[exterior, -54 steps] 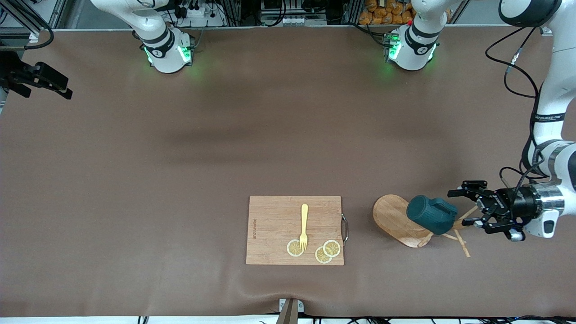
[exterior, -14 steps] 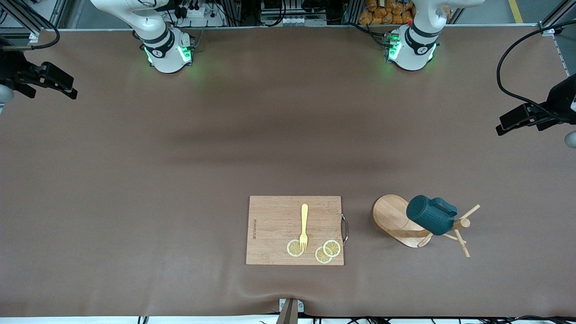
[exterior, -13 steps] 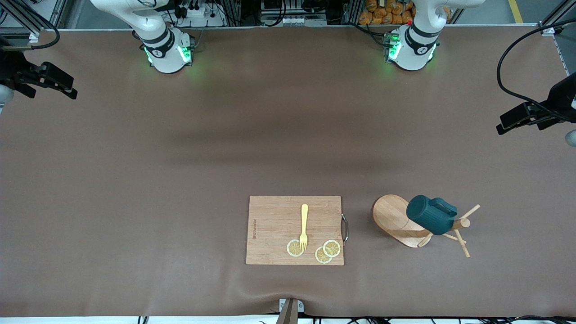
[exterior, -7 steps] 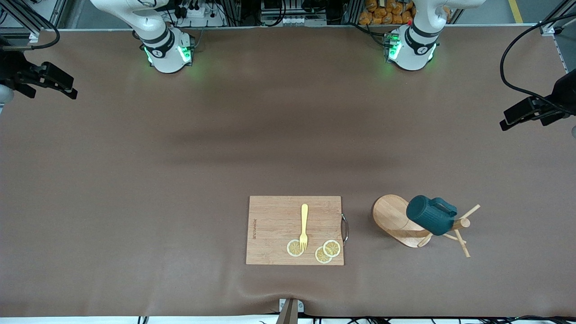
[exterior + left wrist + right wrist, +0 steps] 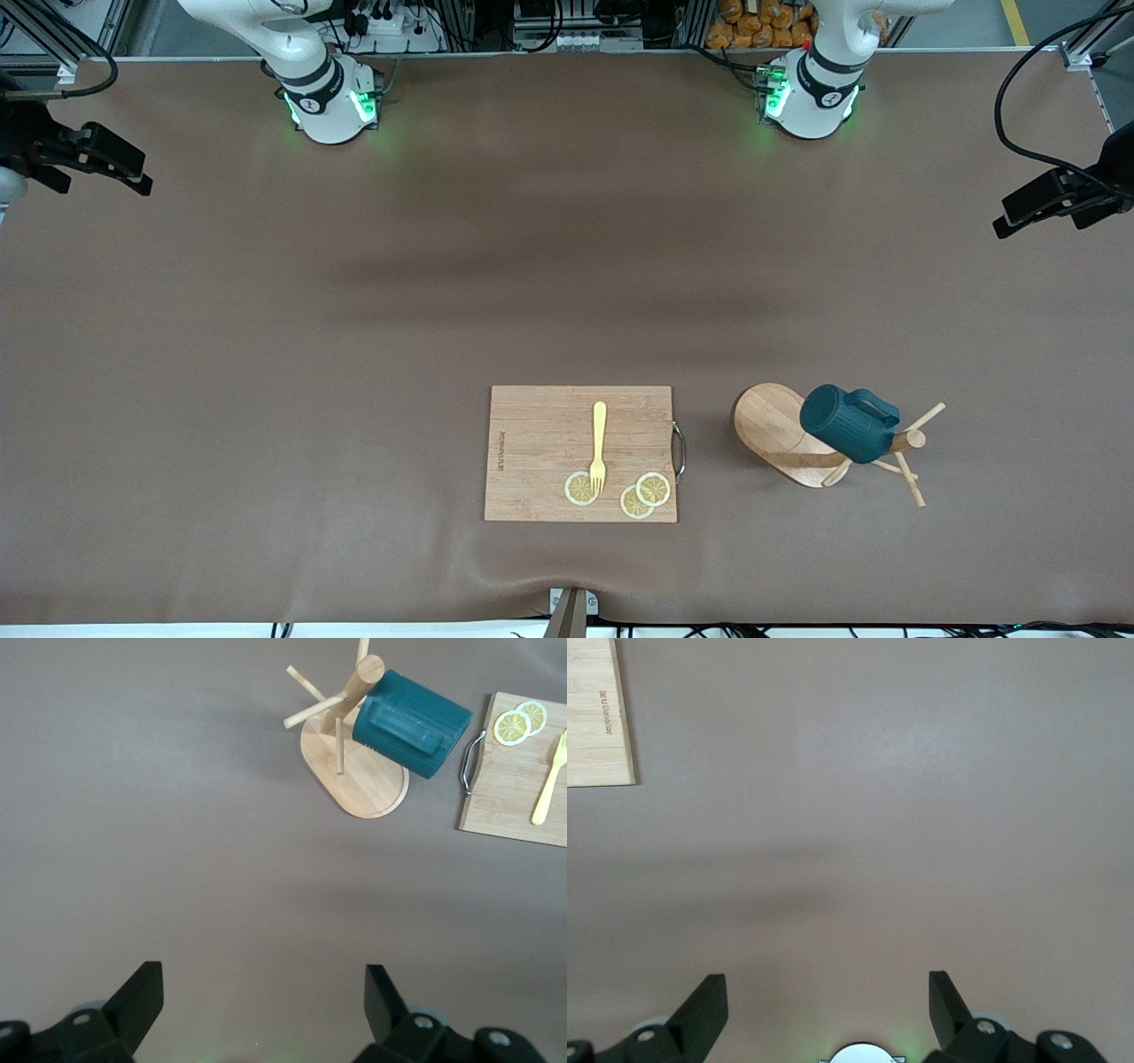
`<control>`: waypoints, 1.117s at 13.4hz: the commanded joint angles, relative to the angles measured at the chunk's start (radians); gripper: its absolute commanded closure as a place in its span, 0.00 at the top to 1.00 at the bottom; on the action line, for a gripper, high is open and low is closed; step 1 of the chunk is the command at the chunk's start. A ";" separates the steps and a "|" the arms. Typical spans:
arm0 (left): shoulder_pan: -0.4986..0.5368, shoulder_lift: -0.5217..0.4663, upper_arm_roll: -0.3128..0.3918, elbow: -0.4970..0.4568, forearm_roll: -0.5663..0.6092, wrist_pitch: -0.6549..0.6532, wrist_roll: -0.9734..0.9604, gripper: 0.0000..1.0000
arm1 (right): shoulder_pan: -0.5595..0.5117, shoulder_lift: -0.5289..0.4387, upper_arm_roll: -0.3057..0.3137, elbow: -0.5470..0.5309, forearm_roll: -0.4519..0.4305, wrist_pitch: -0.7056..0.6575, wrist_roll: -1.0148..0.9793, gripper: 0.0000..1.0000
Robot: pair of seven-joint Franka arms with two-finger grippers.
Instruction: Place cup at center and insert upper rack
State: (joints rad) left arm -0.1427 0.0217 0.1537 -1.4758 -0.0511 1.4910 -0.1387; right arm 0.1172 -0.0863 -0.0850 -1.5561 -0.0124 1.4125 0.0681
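The dark teal cup [image 5: 848, 431] hangs on the light wooden mug tree, whose oval base [image 5: 769, 424] stands near the table's front edge, toward the left arm's end. Both also show in the left wrist view, the cup [image 5: 412, 711] against the post above the base [image 5: 365, 784]. My left gripper [image 5: 1021, 213] is open and empty, high over the table's edge at the left arm's end, well away from the cup. My right gripper [image 5: 115, 167] is open and empty, waiting over the right arm's end of the table. Bare table lies under both.
A rectangular wooden cutting board [image 5: 540, 425] with a metal handle lies beside the mug tree toward the table's middle. On it are a yellow fork [image 5: 599, 445] and three lemon slices [image 5: 645, 494]. A corner of the board [image 5: 598, 713] shows in the right wrist view.
My left gripper has drawn back from the cup and mug tree, risen, and kept drifting toward the table's edge. The cup, mug tree and right arm have not moved.
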 commanded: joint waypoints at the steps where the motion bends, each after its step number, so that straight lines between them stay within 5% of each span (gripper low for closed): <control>1: 0.031 -0.029 -0.022 -0.034 0.022 0.017 0.016 1.00 | 0.006 0.004 -0.006 0.005 -0.011 0.002 0.002 1.00; 15: 0.051 -0.036 -0.068 -0.012 0.024 -0.018 0.048 1.00 | 0.016 0.005 -0.004 0.001 -0.009 0.002 0.016 1.00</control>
State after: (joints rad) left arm -0.0906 0.0051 0.0874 -1.4916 -0.0498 1.4899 -0.1106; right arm 0.1193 -0.0810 -0.0852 -1.5562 -0.0124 1.4182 0.0684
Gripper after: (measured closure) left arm 0.000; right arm 0.000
